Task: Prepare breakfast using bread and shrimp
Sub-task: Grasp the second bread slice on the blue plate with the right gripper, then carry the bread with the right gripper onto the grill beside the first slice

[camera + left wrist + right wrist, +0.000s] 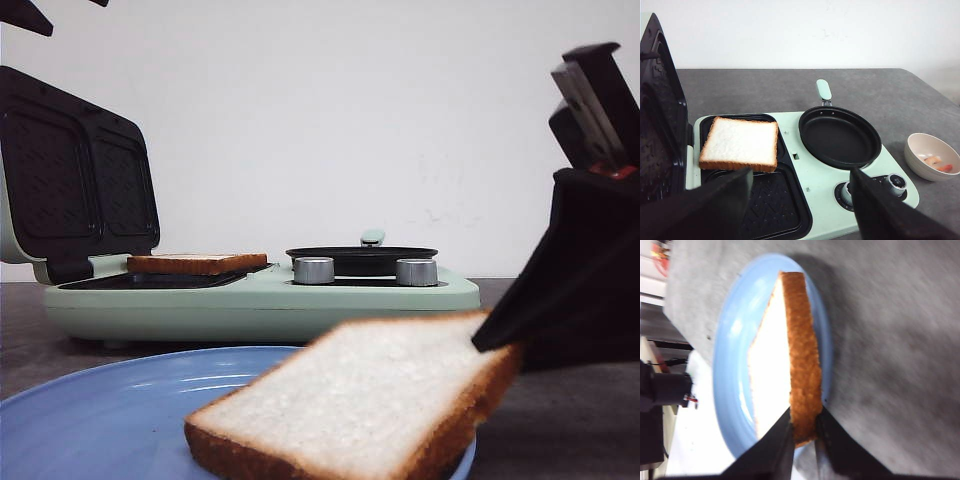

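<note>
Nearest the camera lies 1 blue plate, and over it 1 slice of bread is tilted, its right corner raised and its lower left edge down at the plate. The right gripper is pinching that raised corner, with 1 finger on each face of the slice and the golden crust edge showing between them; in the front view the gripper's dark body fills the right side. Behind the plate, on the grey table, stands 1 pale green breakfast maker with 2 silver knobs on its near right side. Its left half is a dark grill tray with 2 compartments, and the second slice of bread lies flat in the far one; that makes 2 slices counted in all. The black ribbed lid stands open at the far left. On the maker's right half sits 1 round black pan with a green handle pointing away. The left gripper hangs above the near side of the maker with its 2 fingers spread wide and nothing between them. Right of the maker, 1 white bowl rests on the table, holding the shrimp as small pink-orange pieces, too small to count surely.
</note>
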